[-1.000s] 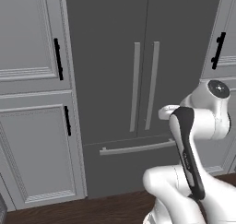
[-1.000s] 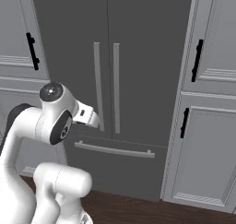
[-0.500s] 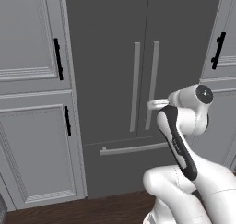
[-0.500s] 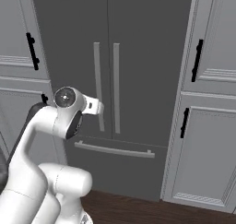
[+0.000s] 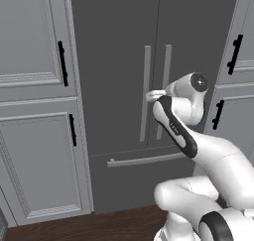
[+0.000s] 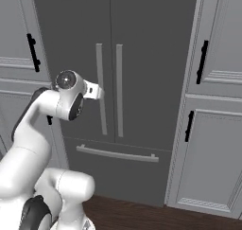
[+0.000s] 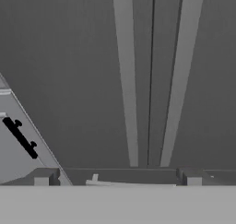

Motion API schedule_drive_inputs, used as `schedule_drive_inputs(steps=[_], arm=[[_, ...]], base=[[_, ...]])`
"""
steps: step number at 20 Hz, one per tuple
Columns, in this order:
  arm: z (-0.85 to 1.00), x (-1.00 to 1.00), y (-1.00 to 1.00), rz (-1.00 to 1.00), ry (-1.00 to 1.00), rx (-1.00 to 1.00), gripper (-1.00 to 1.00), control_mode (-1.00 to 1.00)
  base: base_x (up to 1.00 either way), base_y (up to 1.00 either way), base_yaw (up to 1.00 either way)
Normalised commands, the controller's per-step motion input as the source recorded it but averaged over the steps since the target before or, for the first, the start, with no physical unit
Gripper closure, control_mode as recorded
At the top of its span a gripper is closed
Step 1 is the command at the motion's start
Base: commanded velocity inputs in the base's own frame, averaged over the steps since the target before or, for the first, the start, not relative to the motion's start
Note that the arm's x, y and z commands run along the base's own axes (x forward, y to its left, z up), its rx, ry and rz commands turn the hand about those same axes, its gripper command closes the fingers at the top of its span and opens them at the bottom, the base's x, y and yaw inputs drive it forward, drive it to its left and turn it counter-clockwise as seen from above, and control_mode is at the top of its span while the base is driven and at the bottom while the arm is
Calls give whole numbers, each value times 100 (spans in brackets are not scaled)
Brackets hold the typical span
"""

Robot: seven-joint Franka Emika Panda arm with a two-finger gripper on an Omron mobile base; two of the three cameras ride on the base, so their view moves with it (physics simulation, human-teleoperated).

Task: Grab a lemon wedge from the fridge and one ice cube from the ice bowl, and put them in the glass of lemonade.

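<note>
The fridge [image 5: 114, 61] [image 6: 151, 58] [image 7: 69, 57] stands straight ahead, dark grey, with both doors shut. Two pale vertical bar handles [image 5: 145, 121] [image 6: 119, 89] [image 7: 125, 80] run side by side at its middle seam. A horizontal drawer handle [image 5: 144, 159] [image 6: 117, 154] lies below them. My gripper [image 5: 151, 94] [image 6: 97, 91] [image 7: 117, 179] is raised in front of the left door's handle, pointing at the doors. Its fingertips [image 7: 41, 179] stand wide apart, open and holding nothing. The lemon wedge, the ice bowl and the glass of lemonade are out of view.
Panelled grey cabinets [image 5: 30, 36] [image 6: 222, 153] with black handles [image 5: 62, 62] [image 6: 203, 61] flank the fridge on both sides. A dark wooden floor [image 5: 99, 225] runs along the bottom, in front of the fridge.
The arm has reached forward and up toward the fridge, bringing the hand close to the left door's handle. The jaws stayed open.
</note>
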Motion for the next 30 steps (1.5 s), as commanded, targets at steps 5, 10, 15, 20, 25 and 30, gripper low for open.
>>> schedule_drive_inputs(steps=[5, 10, 15, 20, 25, 30], arm=[[26, 50, 3, 0, 5, 0, -100, -100], [2, 49, 0, -1, 1, 0, -100, -100], [-9, 58, 0, -2, 0, 0, -100, -100], [-19, 75, 0, -1, -3, 0, -100, -100], [-26, 66, 0, 0, -9, 0, -100, -100], [-31, 71, 0, 0, -9, 0, -100, -100]], base=[[0, 0, 0], [0, 0, 0], [0, 0, 0], [0, 0, 0], [0, 0, 0], [0, 0, 0]])
